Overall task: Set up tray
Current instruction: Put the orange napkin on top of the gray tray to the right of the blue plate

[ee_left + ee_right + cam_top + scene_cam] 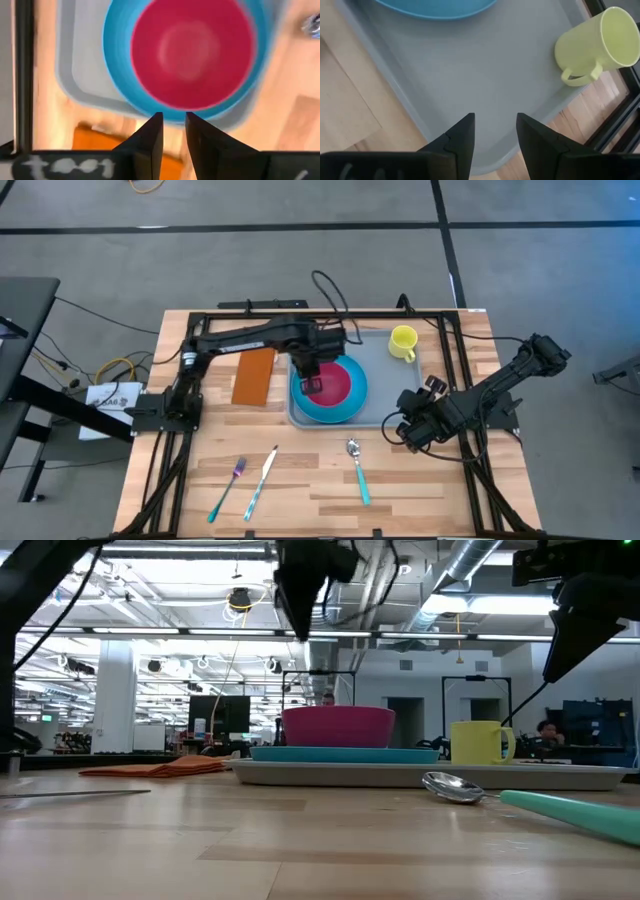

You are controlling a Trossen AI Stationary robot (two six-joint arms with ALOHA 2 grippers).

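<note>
Tray (385, 405) setup, inspected view by view.

High view: the tray lies on the desk (300, 480) toward its far side, carrying a blue plate (310, 408) with a red bowl (340, 383) on it and a yellow mug (403, 342) at the far right corner. An orange napkin (253, 375) lies just left of the tray. Fork (228, 487), knife (260, 481) and spoon (358, 470) remain on the desk near the front edge. The left claw (308, 383) hangs over the bowl's left rim; the right claw (405, 430) sits at the tray's near right corner.

Low view: bowl on plate, plate on tray, mug upright beside them. The spoon lies close in front of the tray. The left arm hangs above the bowl, clear of it.

Left wrist view: the left claw's fingers are nearly closed, a thin gap between them, grasping nothing. Risk: a descent from here would strike the bowl's rim and could shift or tip it.

Right wrist view: the right claw is released, fingers apart, empty, over the tray's bare floor near its rim, the mug beyond it. Risk: a low sweep toward the cutlery could catch the raised rim and drag the loaded tray, disturbing plate, bowl and mug; a swing the other way could knock the mug over.
</note>
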